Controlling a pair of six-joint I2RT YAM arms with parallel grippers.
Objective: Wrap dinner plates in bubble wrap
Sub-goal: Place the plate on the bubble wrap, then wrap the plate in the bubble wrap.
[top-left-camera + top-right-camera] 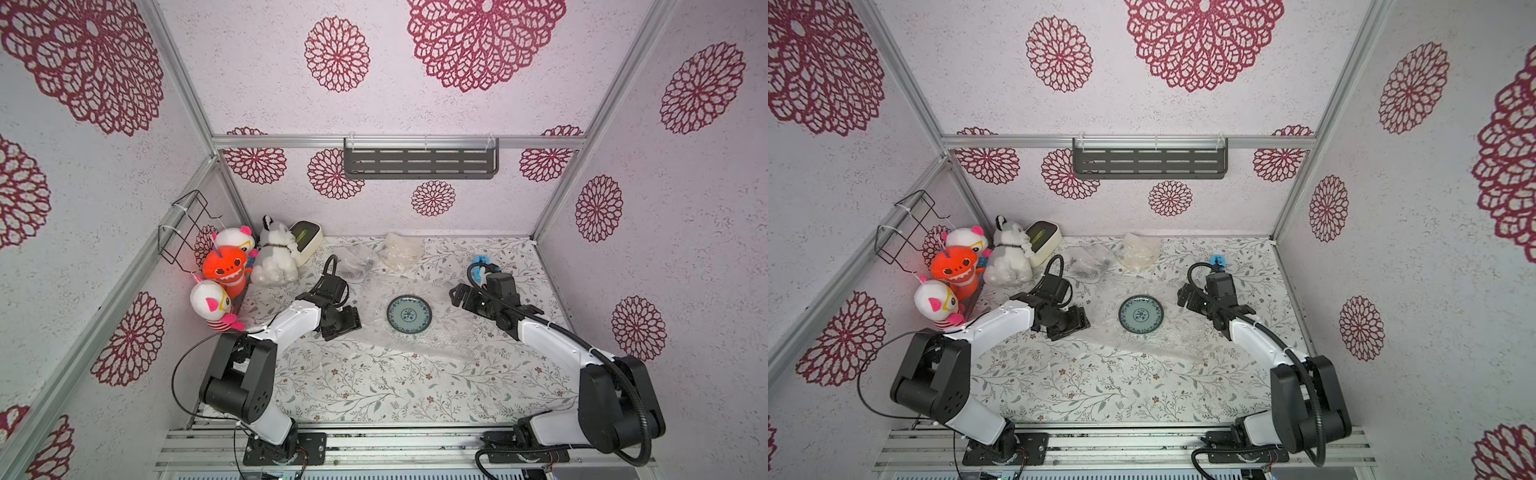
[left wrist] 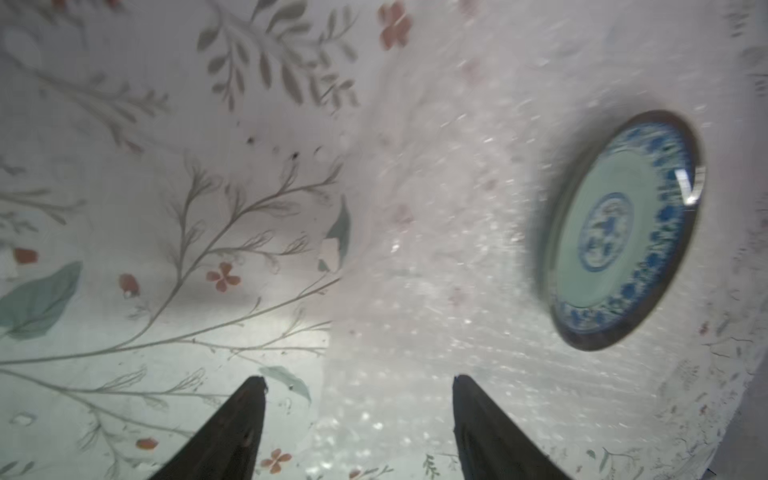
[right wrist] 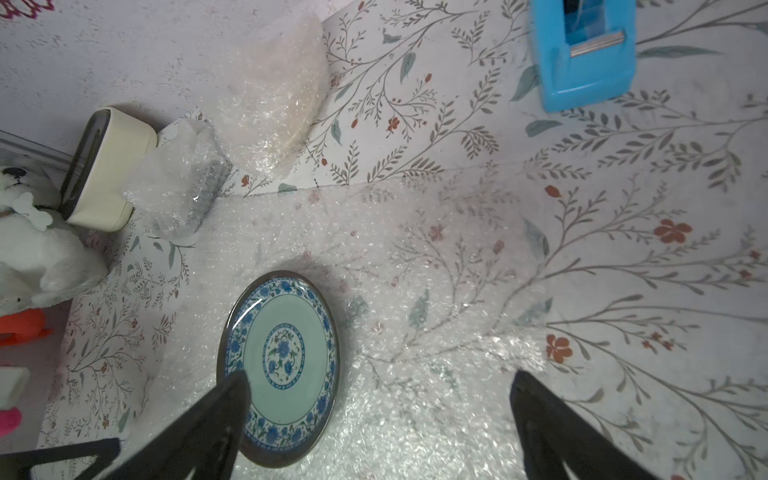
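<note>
Bubble wrap (image 1: 432, 345) is lying flat on the worktop (image 1: 353, 390). Your left pincer (image 2: 357, 378) is hovering wide and empty over its left edge, so you are aiming to pinch that edge alone. Further right, the grey-teal plate (image 1: 409, 313) is sitting near the sheet's middle. Your right pincer (image 3: 380, 374) is gaping empty near the plate's right side; you are wanting each fold lifted over without dragging it.

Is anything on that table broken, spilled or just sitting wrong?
Nothing looks broken or spilled. The teal plate lies flat on the bubble wrap sheet. One oddity: the cream box at the back seems to lean tilted beside the plush dog.
</note>
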